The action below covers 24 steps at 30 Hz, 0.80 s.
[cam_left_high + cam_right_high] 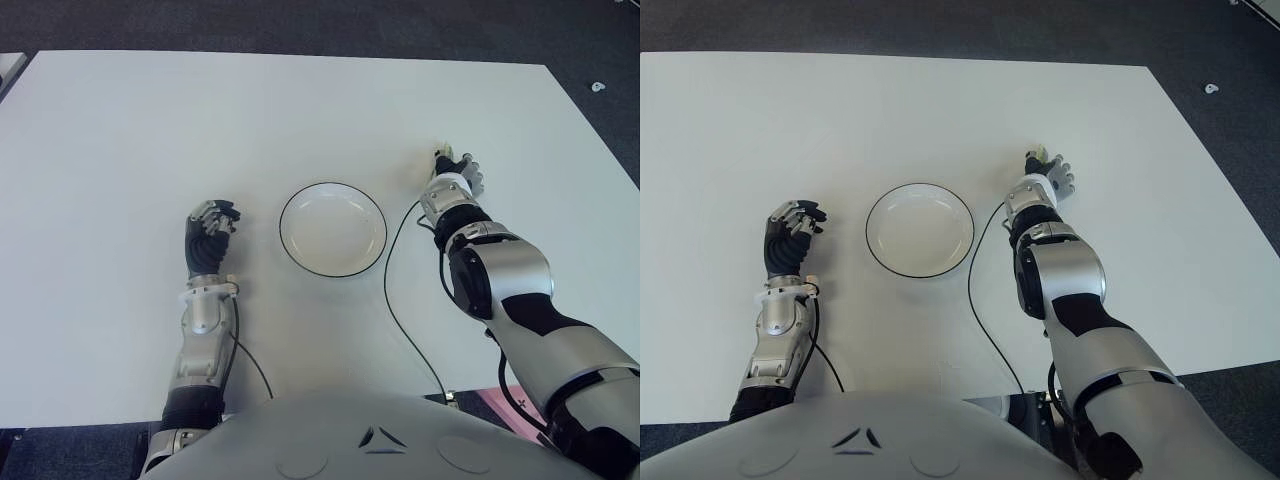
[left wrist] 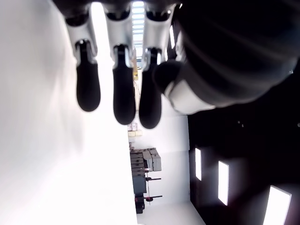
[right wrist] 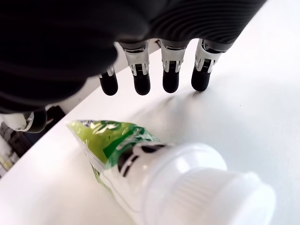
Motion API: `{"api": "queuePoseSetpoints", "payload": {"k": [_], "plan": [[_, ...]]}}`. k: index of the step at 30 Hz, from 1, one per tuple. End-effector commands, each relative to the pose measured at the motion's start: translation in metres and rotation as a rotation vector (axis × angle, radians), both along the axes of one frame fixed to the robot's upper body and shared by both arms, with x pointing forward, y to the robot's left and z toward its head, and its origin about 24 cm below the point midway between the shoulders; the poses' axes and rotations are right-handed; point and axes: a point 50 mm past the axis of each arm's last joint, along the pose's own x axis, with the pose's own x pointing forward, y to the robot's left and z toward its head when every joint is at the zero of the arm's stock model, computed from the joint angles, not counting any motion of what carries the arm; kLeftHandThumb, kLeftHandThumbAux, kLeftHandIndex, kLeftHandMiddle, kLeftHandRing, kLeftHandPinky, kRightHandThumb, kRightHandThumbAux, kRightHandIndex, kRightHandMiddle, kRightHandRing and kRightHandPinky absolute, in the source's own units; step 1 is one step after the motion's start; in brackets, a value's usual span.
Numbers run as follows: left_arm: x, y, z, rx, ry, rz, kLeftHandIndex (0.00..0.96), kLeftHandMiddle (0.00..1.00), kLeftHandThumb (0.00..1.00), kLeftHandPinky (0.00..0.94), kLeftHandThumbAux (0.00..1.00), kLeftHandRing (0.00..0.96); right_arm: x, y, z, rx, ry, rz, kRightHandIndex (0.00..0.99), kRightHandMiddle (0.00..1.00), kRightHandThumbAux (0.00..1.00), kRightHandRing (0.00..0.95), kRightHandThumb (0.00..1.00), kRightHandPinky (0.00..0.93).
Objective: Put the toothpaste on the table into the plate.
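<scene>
R hand [image 1: 455, 170] reaches toward the right edge of the white rectangular tabletop [image 1: 130, 140], on the right of the white round plate with a thin dark rim [image 1: 333, 229]. Green-and-white plastic toothpaste tube with a ribbed white cap [image 3: 154, 173] lies under the palm; the black fingertips [image 3: 140, 84] are extended beyond its crimped green end — spread wide, not closed on it. Contact w/ tube: can't tell. From the head cam the tube is mostly hidden by the hand; only a pale tip shows. Long axis runs at a slant to the fingers, cap toward the wrist.

L hand [image 1: 210, 232] idle left of the plate, fingers loosely curled, nothing held.
</scene>
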Motion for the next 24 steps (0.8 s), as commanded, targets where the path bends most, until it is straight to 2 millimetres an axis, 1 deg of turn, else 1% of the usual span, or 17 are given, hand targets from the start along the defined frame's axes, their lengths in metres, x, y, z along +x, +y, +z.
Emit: {"api": "queuePoseSetpoints", "payload": {"k": [1, 10, 12, 19, 21, 24], "plan": [[-0.014, 0.002, -0.021, -0.016, 0.121, 0.027, 0.433, 0.516, 0.712, 0.522, 0.718, 0.505, -0.007, 0.012, -0.017, 0.005, 0.158, 0.097, 0.0, 0.0, 0.184, 0.0, 0.417, 0.0], [-0.015, 0.001, -0.022, -0.029, 0.112, 0.026, 0.433, 0.511, 0.712, 0.496, 0.718, 0.494, -0.006, 0.02, -0.018, -0.139, 0.377, 0.293, 0.0, 0.0, 0.201, 0.0, 0.365, 0.002], [-0.015, 0.001, -0.022, -0.03, 0.113, 0.028, 0.433, 0.511, 0.712, 0.496, 0.718, 0.492, -0.007, 0.021, -0.021, -0.165, 0.42, 0.34, 0.0, 0.0, 0.211, 0.0, 0.343, 0.008], [-0.016, 0.001, -0.021, -0.028, 0.114, 0.041, 0.433, 0.514, 0.712, 0.521, 0.718, 0.5, -0.014, 0.014, -0.035, -0.241, 0.548, 0.469, 0.0, 0.0, 0.237, 0.0, 0.312, 0.024], [-0.017, 0.001, -0.021, -0.029, 0.118, 0.045, 0.433, 0.513, 0.712, 0.514, 0.718, 0.5, -0.017, 0.012, -0.04, -0.251, 0.574, 0.5, 0.0, 0.0, 0.245, 0.0, 0.299, 0.025], [-0.018, 0.001, -0.021, -0.03, 0.122, 0.048, 0.433, 0.511, 0.712, 0.503, 0.718, 0.498, -0.018, 0.018, -0.041, -0.293, 0.644, 0.534, 0.0, 0.0, 0.261, 0.0, 0.278, 0.015]]}}
